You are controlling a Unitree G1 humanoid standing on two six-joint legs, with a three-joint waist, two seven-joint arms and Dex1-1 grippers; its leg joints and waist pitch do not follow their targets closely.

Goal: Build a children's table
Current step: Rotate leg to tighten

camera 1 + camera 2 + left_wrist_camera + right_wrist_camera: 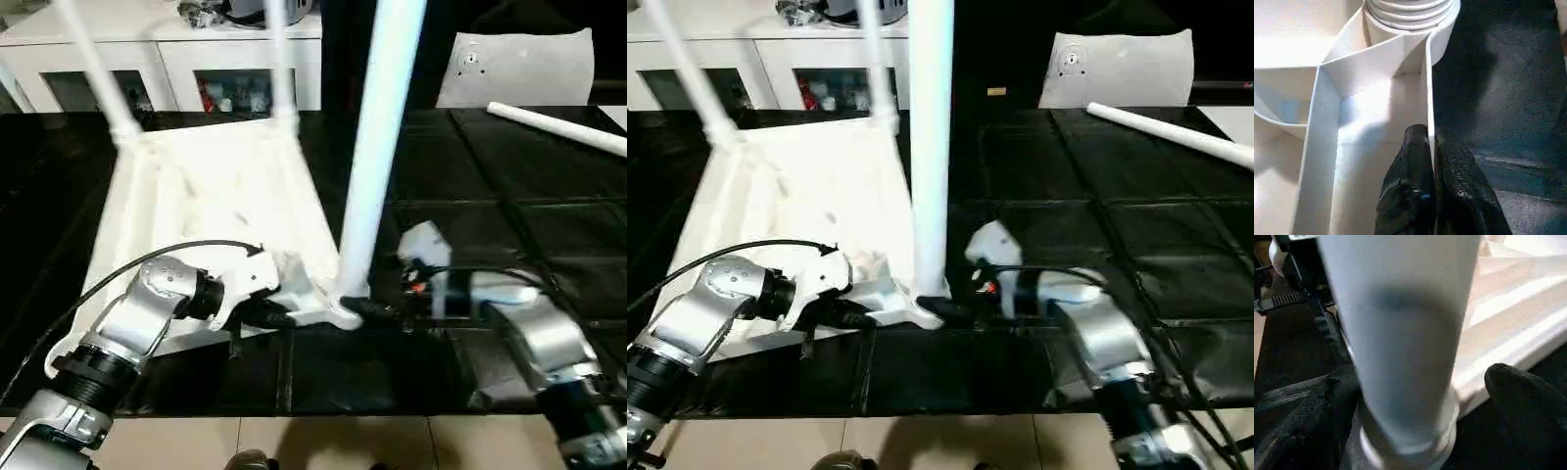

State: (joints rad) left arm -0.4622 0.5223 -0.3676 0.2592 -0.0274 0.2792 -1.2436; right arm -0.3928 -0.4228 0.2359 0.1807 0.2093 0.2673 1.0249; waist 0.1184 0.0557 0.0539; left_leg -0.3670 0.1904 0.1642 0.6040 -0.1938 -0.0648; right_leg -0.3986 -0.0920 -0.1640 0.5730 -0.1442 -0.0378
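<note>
Surface: black tiled mat [509, 176] under everything I am working on, with a white glass-door cabinet [167, 69] along the far side.
Table top: the white table top [211, 191] lies upside down on the mat, ribs up, in front of my left arm.
Fitted legs: I see two legs [93, 64] standing up from the far corner sockets.
Near leg: a third leg [377, 137] stands upright in the near corner socket [1408, 12] on my right-hand side of the top.
Spare leg: the fourth leg [558, 127] lies flat on the mat, well apart at far right.
Left gripper [1430, 147]: pinched tight on the thin side wall of the table top, one finger either side, just beside that socket.
Right gripper [1405, 401]: fingers [1528, 396] set either side of the near leg's base, grasping it just above the socket.
Background: a flat white sheet [514, 67] stands behind the mat.
</note>
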